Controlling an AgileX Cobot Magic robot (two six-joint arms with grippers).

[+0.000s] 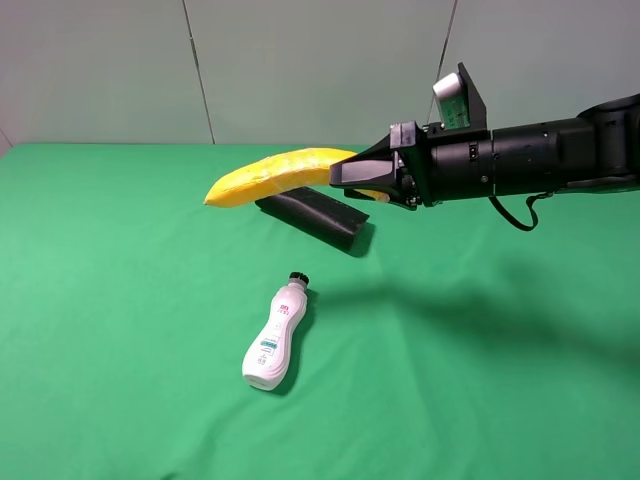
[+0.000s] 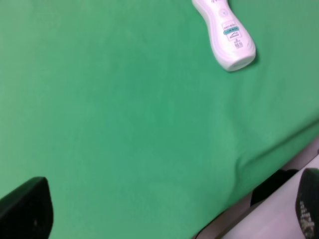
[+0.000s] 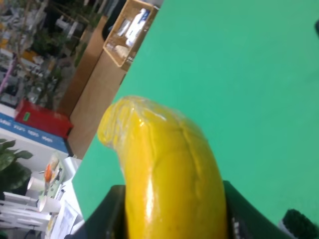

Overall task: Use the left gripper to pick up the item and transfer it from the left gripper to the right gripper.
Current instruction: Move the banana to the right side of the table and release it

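The curved glossy yellow banana [image 1: 270,175] hangs in the air above the long black case [image 1: 320,218], clamped near one end by the black tapered right gripper [image 1: 355,182]. The left gripper [image 2: 167,206] is spread wide and empty over the green worktop [image 1: 120,300]. With most of its length unsupported, the slick banana could pivot or slip out and drop. The white plastic bottle [image 1: 275,335] carries pink and teal label print, too small to read.

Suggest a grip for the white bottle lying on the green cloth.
Take the white bottle at its narrowed waist, coming straight down and closing across its long axis. It lies flat on the green cloth, black cap toward the far side, so top access looks easiest.
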